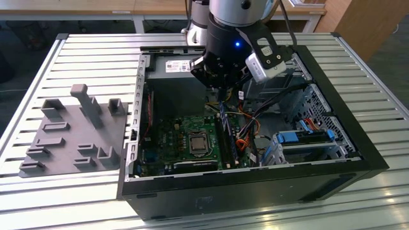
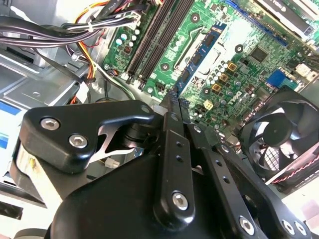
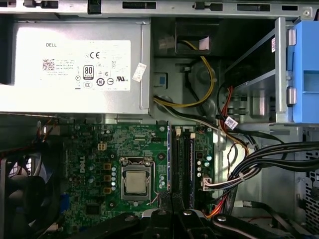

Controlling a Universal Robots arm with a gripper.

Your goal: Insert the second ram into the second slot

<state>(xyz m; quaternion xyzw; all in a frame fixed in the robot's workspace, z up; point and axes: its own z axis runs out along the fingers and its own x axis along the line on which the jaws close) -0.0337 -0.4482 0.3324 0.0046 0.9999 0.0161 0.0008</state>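
Note:
My gripper hangs inside the open computer case, above the green motherboard. Its fingers are shut on the second ram, a thin blue stick seen edge-on in the first wrist view. In the exterior view the second ram runs lengthwise over the motherboard, just beside the black memory slots. The first wrist view has the stick lying parallel to the slots, alongside the CPU socket. A long blue stretch of the ram pokes out between the fingertips, with the slots beyond it.
The power supply fills the far end of the case. A black cable bundle and coloured wires run beside the slots. A fan sits at the motherboard's edge. A blue drive bracket and a grey parts fixture flank the work area.

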